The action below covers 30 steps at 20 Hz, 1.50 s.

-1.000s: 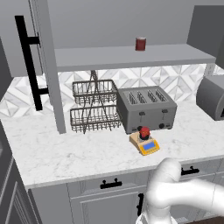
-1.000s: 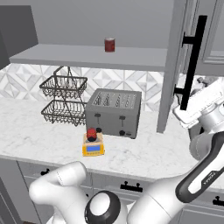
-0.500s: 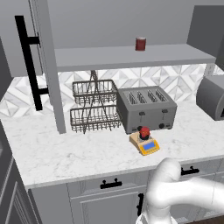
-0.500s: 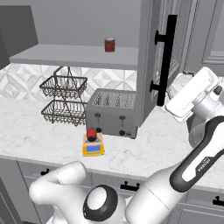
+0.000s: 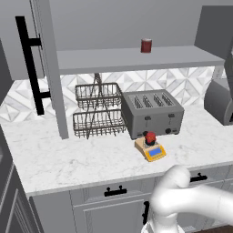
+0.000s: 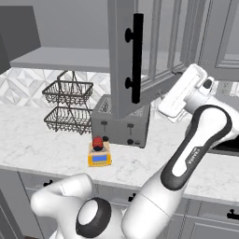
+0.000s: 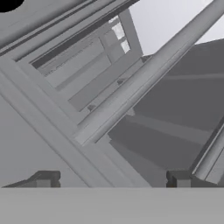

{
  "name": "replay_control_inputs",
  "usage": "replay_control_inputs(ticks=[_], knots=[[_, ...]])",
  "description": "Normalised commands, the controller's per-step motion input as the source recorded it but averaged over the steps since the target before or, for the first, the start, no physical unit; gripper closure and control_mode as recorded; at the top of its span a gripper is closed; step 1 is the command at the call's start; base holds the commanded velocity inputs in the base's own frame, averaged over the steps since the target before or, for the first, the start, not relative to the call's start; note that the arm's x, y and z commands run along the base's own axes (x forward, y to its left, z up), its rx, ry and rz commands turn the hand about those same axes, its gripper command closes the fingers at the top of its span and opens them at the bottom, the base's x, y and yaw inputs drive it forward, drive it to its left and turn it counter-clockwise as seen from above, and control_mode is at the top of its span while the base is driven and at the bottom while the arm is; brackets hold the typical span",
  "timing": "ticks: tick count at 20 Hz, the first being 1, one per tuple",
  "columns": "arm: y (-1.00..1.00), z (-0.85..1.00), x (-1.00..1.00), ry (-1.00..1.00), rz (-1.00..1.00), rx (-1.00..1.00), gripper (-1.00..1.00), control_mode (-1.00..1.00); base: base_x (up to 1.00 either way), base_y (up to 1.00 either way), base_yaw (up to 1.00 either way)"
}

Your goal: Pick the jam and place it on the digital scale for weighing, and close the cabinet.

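The jam (image 5: pixel 150 137) stands upright on the beige plate of the digital scale (image 5: pixel 151 150), which lies on the desk (image 5: pixel 68 159) just in front of the toaster (image 5: pixel 152 113); the weighing half of the task thus reads as done, the jar resting where the plate can bear it. The right base view shows the same pair, jam (image 6: pixel 97 142) on digital scale (image 6: pixel 99 156), beside the two-tier wire basket (image 6: pixel 68 106). The cabinet (image 6: pixel 126 56) door stands part-way swung, its edge and long black bar handle (image 6: pixel 137 58) facing the camera; the white hand presses against the panelled outer face behind it, a placement suited to pushing rather than pulling. In the hand view the end effector (image 7: pixel 111 180) faces the door frame at close range, fingertips (image 7: pixel 178 178) well spread and nothing between them; a flat push needs no grip. A dark-red can (image 5: pixel 146 45) remains on the open shelf (image 5: pixel 136 59); the left door (image 5: pixel 27 50) also hangs open, so closing appears unfinished.
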Motion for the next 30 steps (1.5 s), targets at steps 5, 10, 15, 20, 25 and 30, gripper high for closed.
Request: replay_control_inputs(ticks=[5, 10, 15, 20, 25, 30], knots=[[0.59, 0.00, 0.38, 0.13, -0.13, -0.08, -1.00, -1.00, 0.00, 0.00, 0.00], [0.55, 0.00, 0.39, 0.13, -0.16, -0.08, -1.00, -1.00, 0.00, 0.00, 0.00], [0.50, 0.00, 0.37, 0.11, -0.20, -0.07, -1.00, -1.00, 0.00, 0.00, 0.00], [0.51, 0.00, 0.41, 0.09, -0.24, -0.07, -1.00, -1.00, 0.00, 0.00, 0.00], [0.57, 0.00, 0.48, 0.05, -0.25, -0.06, -1.00, -1.00, 0.00, 0.00, 0.00], [0.49, 0.00, 0.50, 0.03, -0.23, -0.02, -1.00, -1.00, 0.00, 0.00, 0.00]])
